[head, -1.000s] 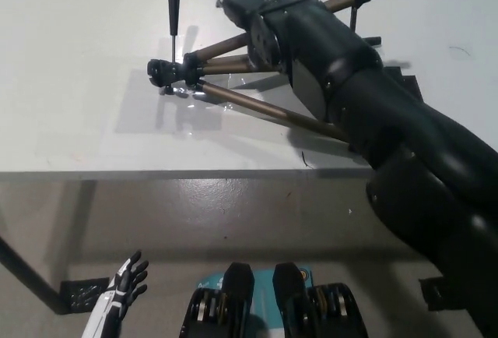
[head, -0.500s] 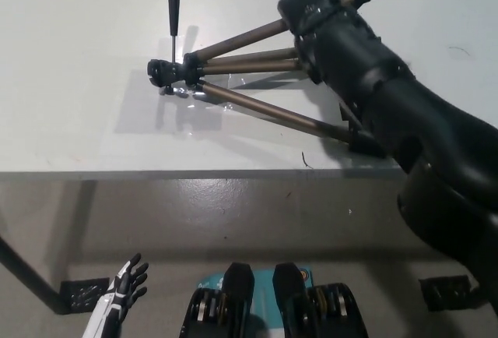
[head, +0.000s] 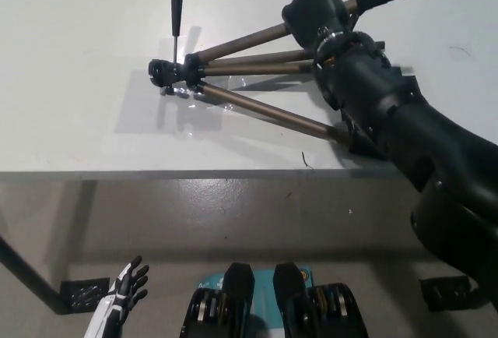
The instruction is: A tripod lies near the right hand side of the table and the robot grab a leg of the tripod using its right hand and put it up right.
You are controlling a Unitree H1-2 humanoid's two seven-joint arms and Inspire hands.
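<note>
One black right hand (head: 313, 12) sits on a leg of the tripod (head: 233, 69), grip unclear, which lies flat on the desk (head: 78, 81).

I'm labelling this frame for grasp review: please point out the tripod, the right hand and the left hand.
tripod (head: 257, 112): head view, on its near leg, mid-length.
right hand (head: 313, 9): head view, on the back of the hand, over the far leg.
left hand (head: 128, 286): head view, on its fingers, low beside the table.

- tripod (head: 233, 65): bronze-brown legs, blk head & handle
- table (head: 78, 81): plain white
- right hand (head: 315, 12): blk
- left hand (head: 124, 295): white w/ blk fingers
- floor (head: 233, 221): grey
</note>
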